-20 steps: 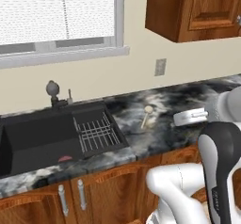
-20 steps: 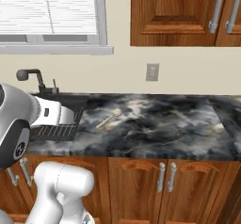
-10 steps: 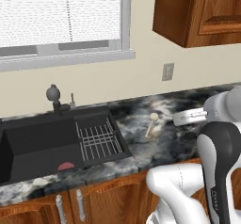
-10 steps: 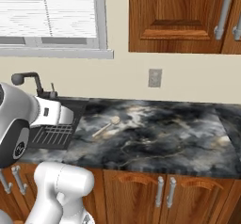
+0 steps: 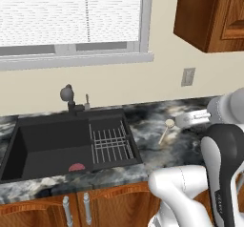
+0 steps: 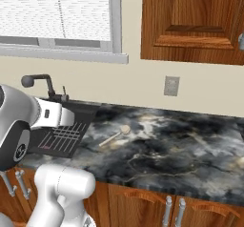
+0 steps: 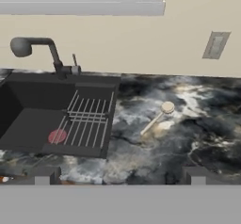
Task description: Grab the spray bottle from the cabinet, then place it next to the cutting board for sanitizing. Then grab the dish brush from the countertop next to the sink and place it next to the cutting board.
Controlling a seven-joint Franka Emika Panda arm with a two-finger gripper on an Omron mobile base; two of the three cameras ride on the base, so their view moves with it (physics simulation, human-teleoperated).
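Dish brush [image 7: 156, 117], pale, long-handled, lies beside black sink [image 7: 28, 119]; we should descend over its handle, gripper [image 7: 120, 175] spread open.

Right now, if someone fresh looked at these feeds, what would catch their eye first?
Probably the black sink with its ribbed rack, set in the veined dark countertop below the window. Next, the pale dish brush lying alone on the countertop just right of the sink, head toward the wall. The claw is open and empty in front of the counter edge, facing the brush.
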